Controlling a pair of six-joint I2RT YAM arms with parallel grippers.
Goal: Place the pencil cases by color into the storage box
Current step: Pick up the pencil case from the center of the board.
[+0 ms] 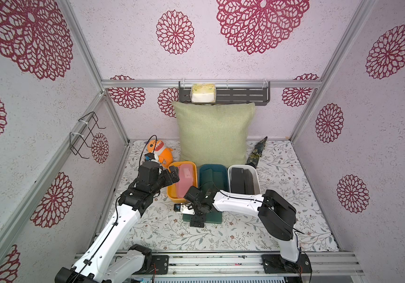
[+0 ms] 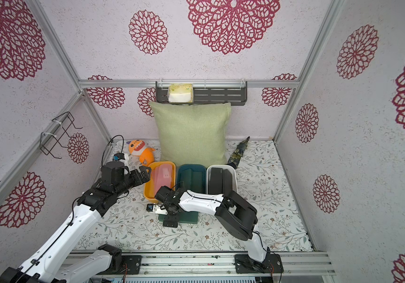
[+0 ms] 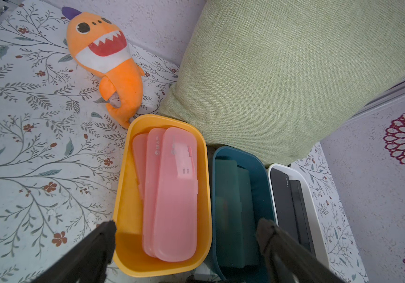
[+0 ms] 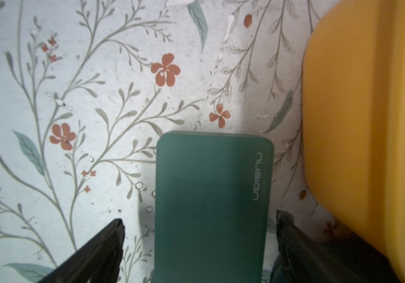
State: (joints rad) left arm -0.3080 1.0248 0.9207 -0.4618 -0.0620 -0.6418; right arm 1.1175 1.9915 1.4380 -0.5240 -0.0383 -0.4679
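Note:
The storage box is three tubs side by side. The yellow tub (image 1: 172,197) holds pink pencil cases (image 3: 174,196). In the teal tub (image 3: 238,153) lie dark green cases (image 3: 233,208), and in the white tub (image 3: 317,220) lie black cases (image 3: 287,203). One more dark green pencil case (image 4: 211,208) lies flat on the table in front of the teal tub, seen in both top views (image 1: 216,216) (image 2: 189,216). My right gripper (image 4: 201,219) is open, a finger on each side of this case without touching it. My left gripper (image 3: 186,223) is open and empty above the yellow tub's near end (image 1: 174,175).
A green cushion (image 1: 212,132) leans on the back wall right behind the tubs. An orange plush shark (image 1: 161,153) lies at the back left and a folded umbrella (image 1: 256,153) at the back right. A wall shelf (image 1: 240,94) carries a tissue pack (image 1: 202,93).

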